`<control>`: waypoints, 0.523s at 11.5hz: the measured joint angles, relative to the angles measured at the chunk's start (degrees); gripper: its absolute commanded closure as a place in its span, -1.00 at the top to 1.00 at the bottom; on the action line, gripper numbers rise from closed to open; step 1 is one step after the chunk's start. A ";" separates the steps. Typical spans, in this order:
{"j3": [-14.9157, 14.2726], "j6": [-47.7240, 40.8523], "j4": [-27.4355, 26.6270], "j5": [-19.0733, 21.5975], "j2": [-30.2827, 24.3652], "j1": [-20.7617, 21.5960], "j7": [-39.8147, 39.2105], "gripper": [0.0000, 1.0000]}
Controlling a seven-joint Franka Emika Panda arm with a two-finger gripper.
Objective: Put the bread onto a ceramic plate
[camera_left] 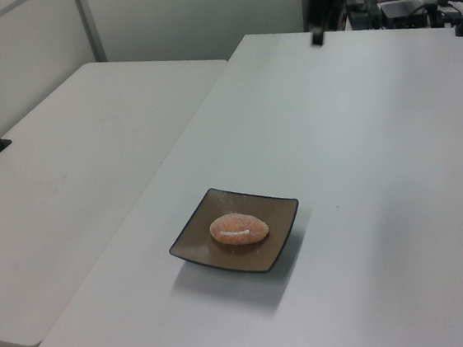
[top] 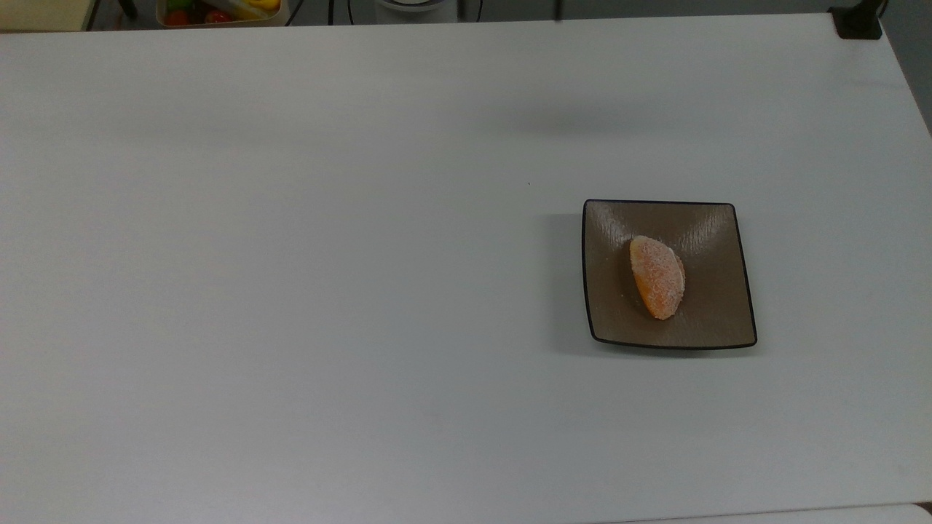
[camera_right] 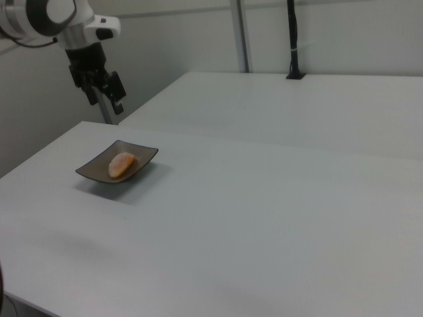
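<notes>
Bread [top: 657, 277] down on ceramic plate [top: 710, 320], task judged complete.

Table [top: 291, 291] white, carrying plate near the top view's right. Plate square, glossy, likely brittle. Hand [camera_right: 106, 88] raised well clear, fingers apart, empty. Bread near plate centre, lying flat; judged light and soft, sugared crust prone to shedding; best gripped gently across the narrow sides.
</notes>
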 measured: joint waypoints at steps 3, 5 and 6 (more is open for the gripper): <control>-0.04 -7.88 -2.28 1.44 -5.98 -6.86 -0.08 1.00; -0.03 -7.75 -4.14 1.44 -6.71 -8.45 -1.76 1.00; -0.03 -5.51 -5.06 1.44 -6.61 -8.68 -4.53 1.00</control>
